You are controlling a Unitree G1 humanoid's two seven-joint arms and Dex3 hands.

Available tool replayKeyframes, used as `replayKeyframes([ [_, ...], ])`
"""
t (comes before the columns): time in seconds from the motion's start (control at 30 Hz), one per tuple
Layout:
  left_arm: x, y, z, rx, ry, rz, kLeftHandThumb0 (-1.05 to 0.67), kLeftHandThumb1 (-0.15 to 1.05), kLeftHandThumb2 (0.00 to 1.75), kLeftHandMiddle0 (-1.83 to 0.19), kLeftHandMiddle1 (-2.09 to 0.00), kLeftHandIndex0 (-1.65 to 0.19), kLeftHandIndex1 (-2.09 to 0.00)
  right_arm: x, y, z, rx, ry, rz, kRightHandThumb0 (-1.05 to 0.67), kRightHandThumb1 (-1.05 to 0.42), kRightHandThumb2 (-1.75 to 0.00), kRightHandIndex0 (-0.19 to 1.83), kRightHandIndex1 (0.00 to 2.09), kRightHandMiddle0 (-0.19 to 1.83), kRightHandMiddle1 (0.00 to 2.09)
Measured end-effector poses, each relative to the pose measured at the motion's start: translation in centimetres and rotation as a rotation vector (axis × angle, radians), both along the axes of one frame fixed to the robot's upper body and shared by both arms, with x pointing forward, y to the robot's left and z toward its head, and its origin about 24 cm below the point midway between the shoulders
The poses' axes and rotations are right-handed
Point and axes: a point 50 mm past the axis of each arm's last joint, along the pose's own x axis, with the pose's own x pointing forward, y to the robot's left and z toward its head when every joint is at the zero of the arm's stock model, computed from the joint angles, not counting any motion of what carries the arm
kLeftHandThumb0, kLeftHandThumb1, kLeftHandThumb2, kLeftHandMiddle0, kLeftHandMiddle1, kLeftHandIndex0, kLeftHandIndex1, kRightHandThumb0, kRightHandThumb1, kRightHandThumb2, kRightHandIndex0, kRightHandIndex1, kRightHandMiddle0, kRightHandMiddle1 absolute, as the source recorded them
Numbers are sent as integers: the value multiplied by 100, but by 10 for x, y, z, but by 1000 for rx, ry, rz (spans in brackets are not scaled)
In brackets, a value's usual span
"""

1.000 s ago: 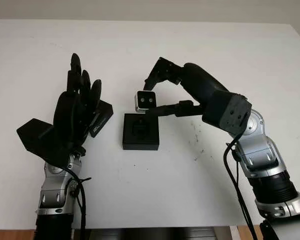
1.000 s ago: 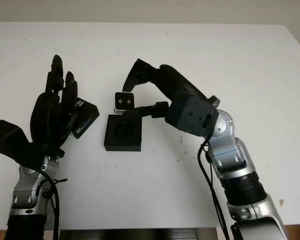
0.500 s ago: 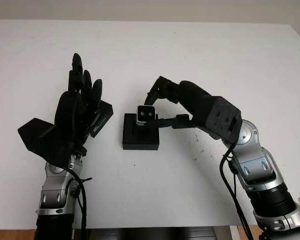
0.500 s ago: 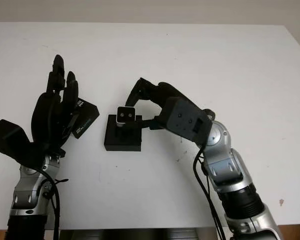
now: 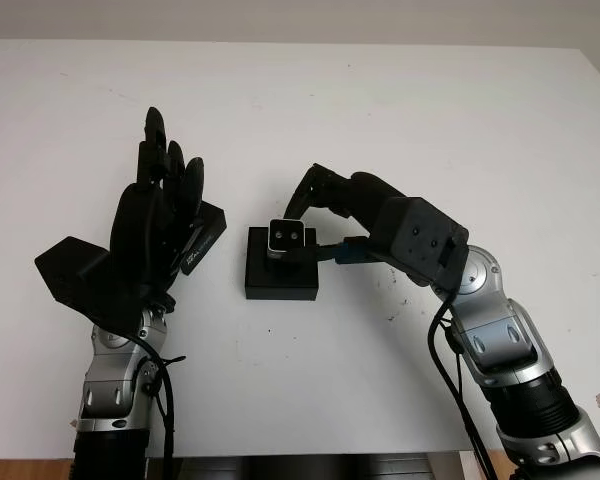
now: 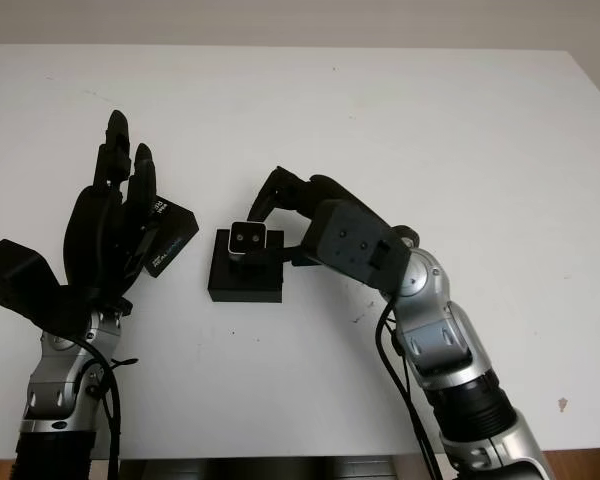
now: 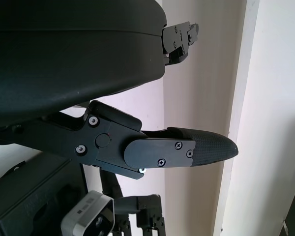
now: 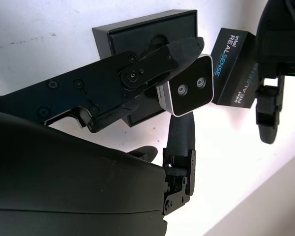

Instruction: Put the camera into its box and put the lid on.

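right hand (image 5: pixel 325 225) grips the camera (image 5: pixel 283 238) over the open box (image 5: pixel 281 265); left hand (image 5: pixel 155 225), open, hovers over the lid (image 5: pixel 202 240).

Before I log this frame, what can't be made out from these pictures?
1. Whether the camera touches the box cavity: right hand fingers and the camera body cover it in the eye views.
2. How the lid sits, held or lying on the table: the left hand covers most of it.
3. The lid's full print: the right wrist view cuts it behind a finger.
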Motion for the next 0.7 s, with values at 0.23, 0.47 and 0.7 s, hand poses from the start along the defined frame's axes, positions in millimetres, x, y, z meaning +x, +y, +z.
replayKeyframes([
  [0.23, 0, 0, 0, -2, 4, 2, -75, 105, 40, 19, 0, 19, 0, 4, 0, -5, -17, 12, 2, -43, -102, -5, 28, 28, 24, 194],
  [0.47, 0, 1, 0, -4, 5, 2, -75, 105, 39, 19, 0, 19, 0, 7, 2, -4, -37, 4, 18, -42, -101, -5, 29, 28, 26, 188],
  [0.7, 0, 1, 0, -4, 5, 2, -76, 105, 39, 19, 0, 19, 0, 8, 1, -6, -46, 6, 25, -43, -101, -5, 29, 28, 27, 187],
])
